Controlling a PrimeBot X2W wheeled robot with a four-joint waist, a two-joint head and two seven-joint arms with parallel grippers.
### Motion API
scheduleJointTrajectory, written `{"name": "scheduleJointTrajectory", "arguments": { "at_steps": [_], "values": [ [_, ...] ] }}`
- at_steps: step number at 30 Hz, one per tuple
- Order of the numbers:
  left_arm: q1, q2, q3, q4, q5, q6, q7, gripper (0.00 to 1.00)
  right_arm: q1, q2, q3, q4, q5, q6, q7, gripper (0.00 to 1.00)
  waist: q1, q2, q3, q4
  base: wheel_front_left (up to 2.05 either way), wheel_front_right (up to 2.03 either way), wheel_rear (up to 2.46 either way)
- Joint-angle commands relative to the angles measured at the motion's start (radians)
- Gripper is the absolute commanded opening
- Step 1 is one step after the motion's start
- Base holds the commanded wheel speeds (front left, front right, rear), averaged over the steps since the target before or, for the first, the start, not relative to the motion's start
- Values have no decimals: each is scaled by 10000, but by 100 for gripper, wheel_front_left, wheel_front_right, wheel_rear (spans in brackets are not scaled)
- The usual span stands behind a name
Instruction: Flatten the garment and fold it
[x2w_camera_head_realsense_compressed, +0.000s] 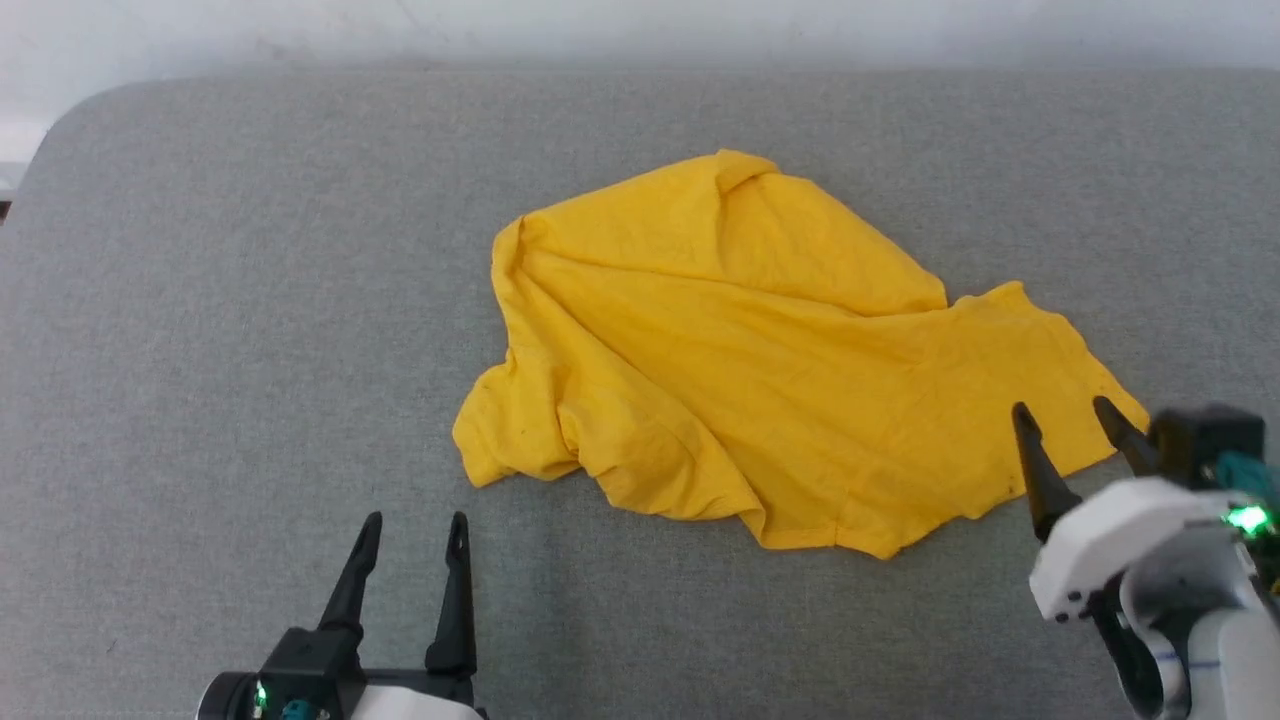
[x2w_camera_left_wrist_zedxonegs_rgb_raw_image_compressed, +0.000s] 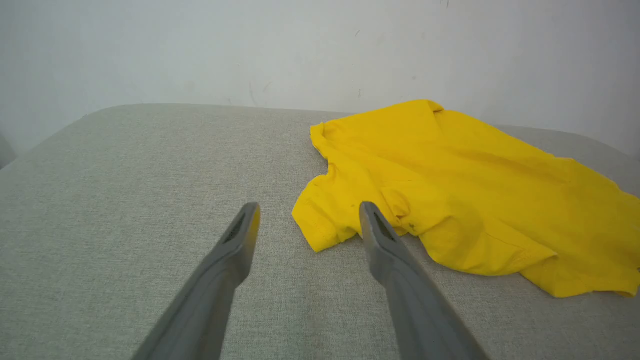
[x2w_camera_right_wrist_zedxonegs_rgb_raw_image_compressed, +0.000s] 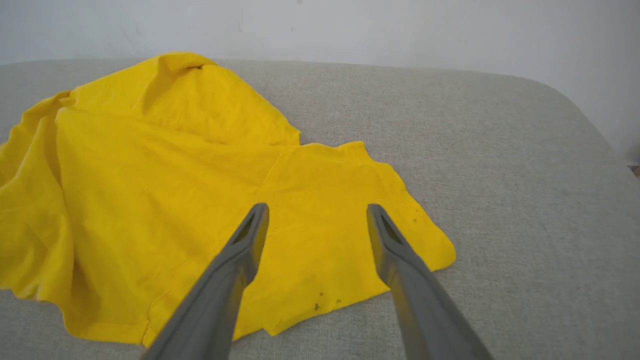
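Pale wall is noted behind a grey fabric-covered desk, on which the garment lies crumpled, plain yellow side up; no print is seen. The left end effector is released, jaws spread wide over bare desk, nothing held. The garment's bunched corner lies just ahead and slightly to the right of it, apart from it. The right end effector is likewise released and empty, jaws wide, poised above a flatter flap whose edge runs just beneath and to the right of it; contact with the cloth cannot be told. The step in hand is judged to be the first grasp for flattening. It would be done well if a single layer were pinched near an edge or corner, not a stacked fold, so that the cloth opens when drawn outward. The bunched corner should be taken by the left, the flap by the right. Both should then be drawn apart evenly, low over the desk, so the folds between them are pulled out and not dragged into a new heap.
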Motion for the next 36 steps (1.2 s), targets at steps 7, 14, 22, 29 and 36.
{"name": "scheduleJointTrajectory", "arguments": {
  "at_steps": [7,14,22,29,36],
  "values": [
    [-510,-266,65,134,239,-313,-49,100,-1236,-728,490,47,506,-11,4067,100,-1,-1,499,338,0,0,0],
    [-929,-513,21,379,315,-631,-49,100,-1925,-1623,1026,420,1066,-11,6403,100,-1,-1,921,876,0,0,0],
    [-1307,-724,69,635,403,-943,-49,100,-2183,-1782,1407,1656,898,-11,6635,100,-1,-1,1198,1476,0,0,0],
    [-1261,-812,254,714,501,-1003,-49,100,-2357,-1769,1403,2232,772,-11,6132,0,-1,-1,1027,1420,0,0,0],
    [-1042,-842,446,808,512,-1136,-49,100,-2152,-1976,904,1870,984,-11,5797,0,-1,-1,516,860,0,0,0]
  ]
}}
